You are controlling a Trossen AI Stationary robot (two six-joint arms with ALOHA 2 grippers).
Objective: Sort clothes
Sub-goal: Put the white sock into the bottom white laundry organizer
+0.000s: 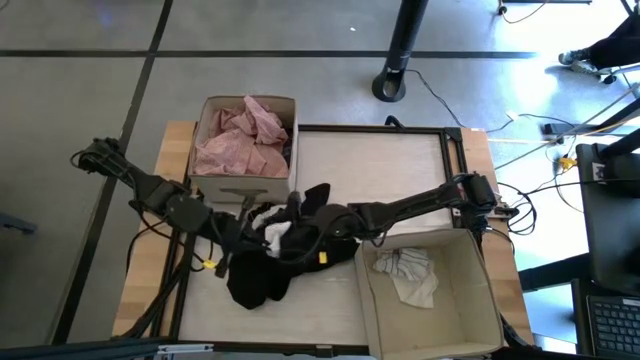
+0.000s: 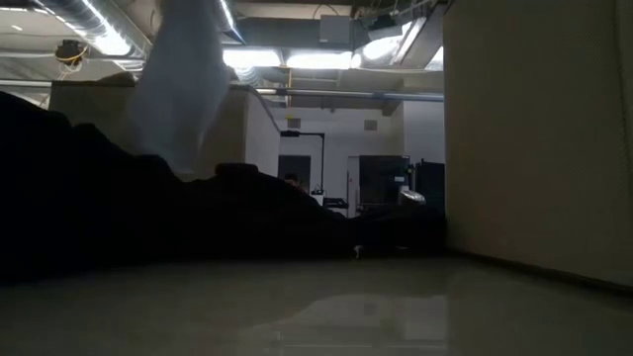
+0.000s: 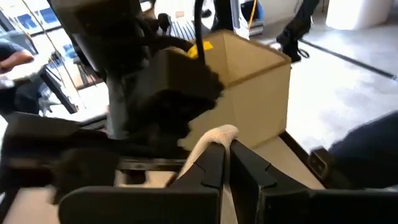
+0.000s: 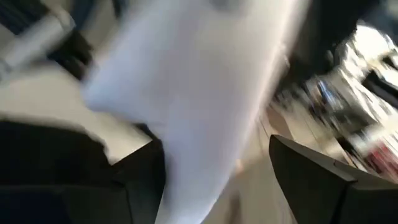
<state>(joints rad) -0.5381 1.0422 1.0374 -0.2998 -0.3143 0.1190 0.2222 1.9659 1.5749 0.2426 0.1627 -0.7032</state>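
A white garment (image 1: 278, 236) sits lifted between my two grippers at the table's middle; in the low view it hangs (image 2: 183, 89) above a dark heap. My left gripper (image 1: 262, 232) (image 3: 225, 148) is shut on it. My right gripper (image 1: 305, 236) (image 4: 214, 162) is open, its fingers standing on either side of the white cloth (image 4: 199, 93). Black garments (image 1: 258, 278) lie heaped on the table under and around both grippers. Pink clothes (image 1: 243, 140) fill the far left box. My left gripper pinches a small fold of the white garment (image 3: 219, 134) between its two fingertips. The fold sticks out just past the tips, and the rest of the cloth is hidden by the fingers. My right gripper has white cloth between its open fingers; I cannot tell whether they touch it.
A tan box (image 1: 205, 150) stands at the far left. A second tan box (image 1: 470, 300) at the near right holds a pale crumpled cloth (image 1: 410, 275); its wall fills the right of the low view (image 2: 534, 138). A person's legs show at the far right (image 1: 600, 55).
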